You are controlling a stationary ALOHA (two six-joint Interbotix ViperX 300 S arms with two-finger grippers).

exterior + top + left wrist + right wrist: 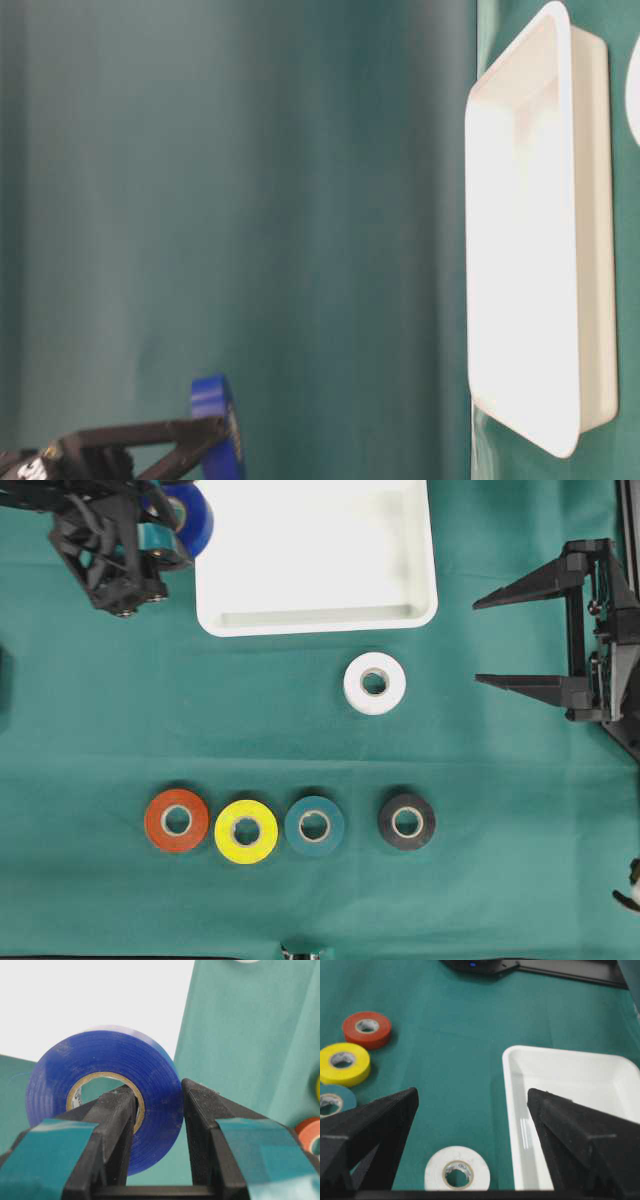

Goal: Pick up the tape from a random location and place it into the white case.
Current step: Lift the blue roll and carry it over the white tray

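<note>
Both black fingers [120, 1125] of the left gripper [159, 1110] are pinching the glossy blue tape roll [107, 1085] through its wall, one finger inside the core, holding it in the air just beside the left rim of the large shallow white plastic case [318, 615]. Right gripper [500, 640] is hanging with its jaws spread wide, holding nothing, near the small white tape roll [375, 683] on the green cloth [300, 730].

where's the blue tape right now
The blue tape is at the top left of the overhead view, clamped in the left gripper just left of the white case, not yet inside it.
</note>
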